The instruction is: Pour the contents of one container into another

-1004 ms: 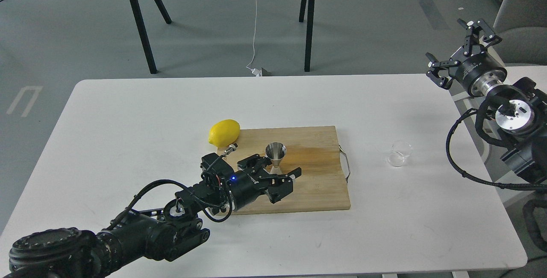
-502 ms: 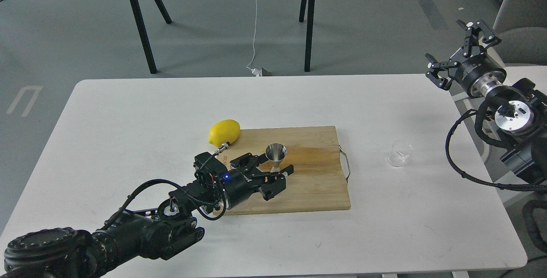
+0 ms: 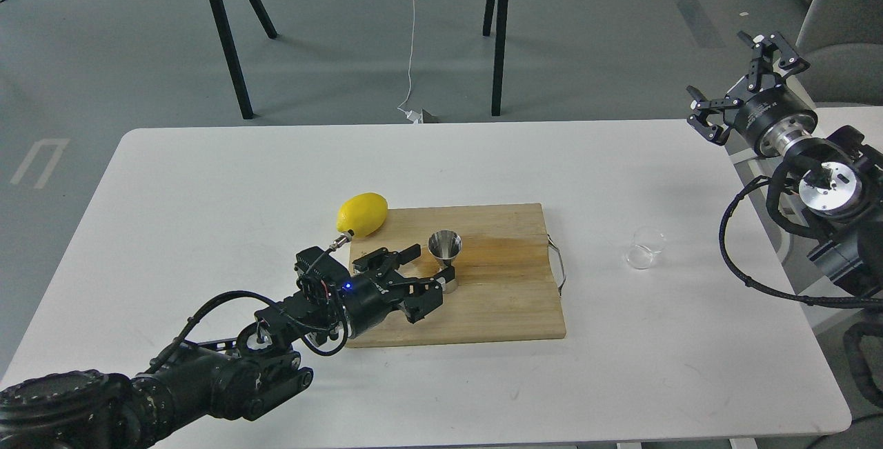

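Note:
The shiny steel jigger [image 3: 445, 257] stands upright on the wooden cutting board [image 3: 503, 290]. My left gripper [image 3: 433, 263] is open just left of the jigger, one finger near its waist and nothing held. The clear glass tumbler [image 3: 644, 249] sits on the white table to the right of the board. My right gripper [image 3: 743, 80] hangs open in the air beyond the table's far right corner, well away from the tumbler and holding nothing.
A yellow lemon [image 3: 362, 214] lies at the board's far left corner, just behind my left wrist. The board has a metal handle [image 3: 557, 266] on its right side. A grey chair [image 3: 841, 35] stands at the far right.
My left arm has drawn back to the left, so the open fingers that flanked the jigger's waist now sit mostly to its left. The right arm, jigger and tumbler have not moved.

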